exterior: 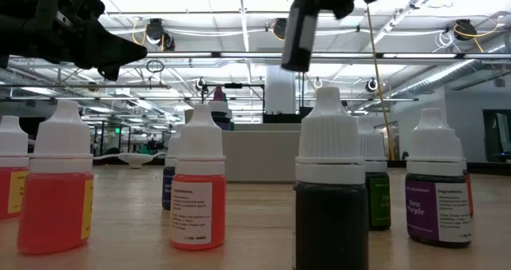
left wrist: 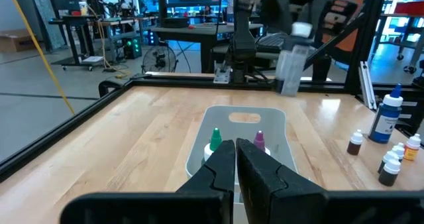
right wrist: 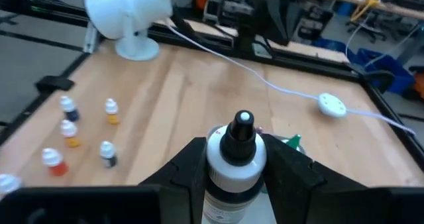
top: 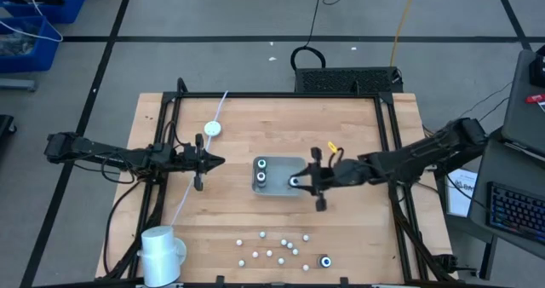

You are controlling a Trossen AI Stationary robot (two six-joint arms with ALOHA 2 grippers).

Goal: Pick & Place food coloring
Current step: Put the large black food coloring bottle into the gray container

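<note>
The right gripper [top: 297,182] hangs over the right end of the grey tray [top: 281,190], its fingers clamped on a food coloring bottle [right wrist: 236,159] with a white shoulder and a black nozzle cap. In the right wrist view the bottle stands upright between the two dark fingers [right wrist: 187,164], which press on its sides. From the left wrist view the same bottle [left wrist: 290,66] appears raised above the far end of the tray [left wrist: 278,128], clear of its floor, though that picture is blurred there.

Two more bottles [top: 261,171] stand upright in the left part of the tray, one beside the other; the left wrist view shows one with a green tip [left wrist: 215,137] and one with a purple tip [left wrist: 259,140].

The left gripper [top: 217,161] waits just left of the tray, above the worktop [top: 358,228], with its fingers [left wrist: 215,174] nearly closed and nothing between them.

A loose group of small bottles [top: 285,246] stands near the front edge of the worktop, well apart from the tray. A white lamp [top: 162,252] sits at the front left corner.
</note>
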